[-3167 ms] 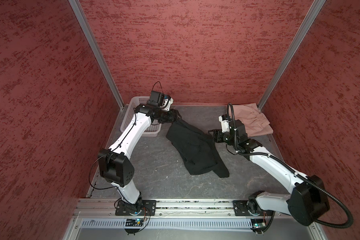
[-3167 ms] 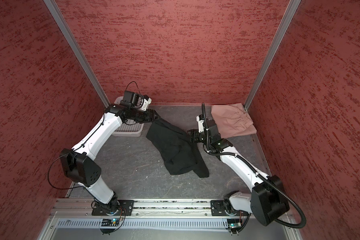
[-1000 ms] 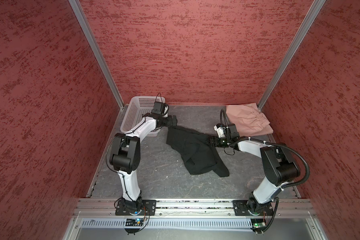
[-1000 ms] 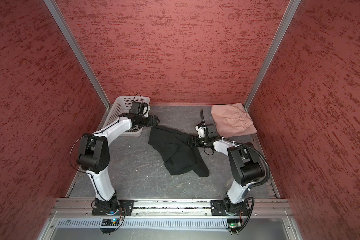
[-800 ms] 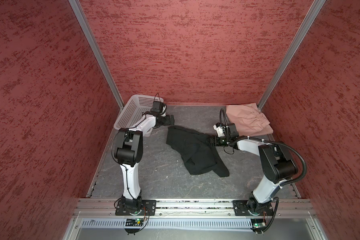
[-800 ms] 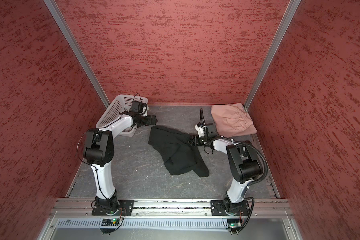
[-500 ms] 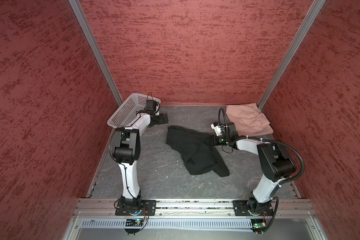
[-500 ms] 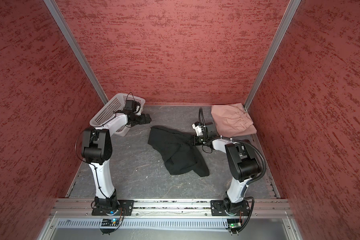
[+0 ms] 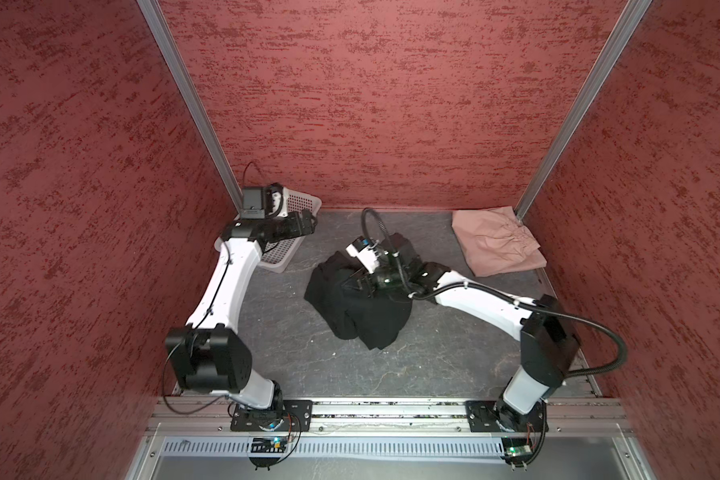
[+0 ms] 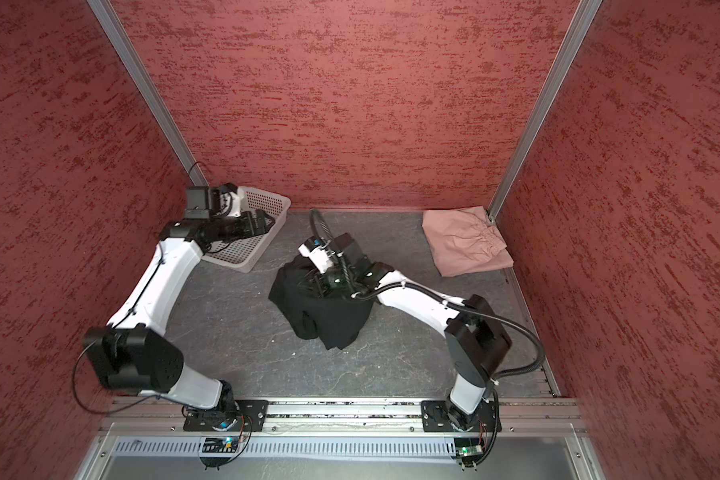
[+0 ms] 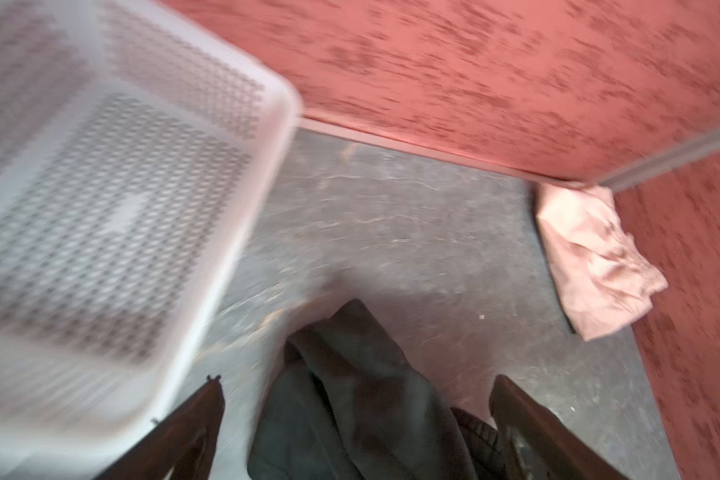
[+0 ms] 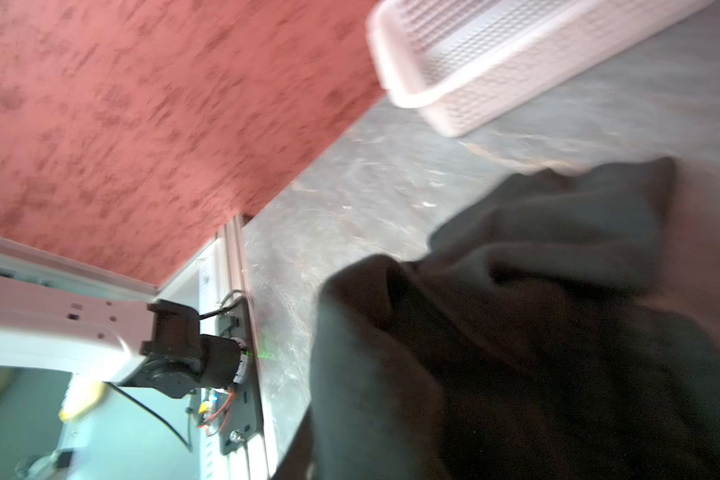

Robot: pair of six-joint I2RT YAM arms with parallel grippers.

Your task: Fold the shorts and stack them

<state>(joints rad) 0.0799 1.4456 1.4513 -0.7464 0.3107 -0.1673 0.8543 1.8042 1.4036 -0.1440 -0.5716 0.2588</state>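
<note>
At the middle of the dark grey mottled tabletop [image 9: 433,353]: plain black cloth shorts [image 9: 366,320] [image 10: 333,320] [image 11: 350,395] [image 12: 516,332], bunched into a rumpled heap that stands higher on its far side and spills down toward the near rail.
right gripper [image 9: 352,283] [image 10: 310,284]: reaches in from the right and sits on the upper part of the black heap, touching the cloth in both top views.
right grip: dark metal against dark cloth in both top views. In the right wrist view black folds fill the near part of the picture and hide the tips, so I cannot tell whether the fabric is pinched or the jaws stand apart.
left gripper [image 9: 307,219] [image 10: 267,224] [image 11: 357,380]: raised at the far left, just beside the basket's rim, apart from both pairs of shorts.
left grip: spread wide with nothing between. The two dark fingers [image 11: 200,419] stand far apart in the blurred left wrist view, with the black heap on the table beyond them.
white perforated plastic basket [image 9: 282,266] [image 10: 248,264] [image 11: 275,124] [image 12: 474,104]: in the far left corner, partly hidden by the left arm.
dusty pink cloth shorts [image 9: 495,245] [image 10: 462,245] [image 11: 591,257]: folded flat in the far right corner with the gathered waistband toward the right wall, well apart from the black pair.
red textured walls [image 9: 371,104]: close in the table at the back and on both sides.
</note>
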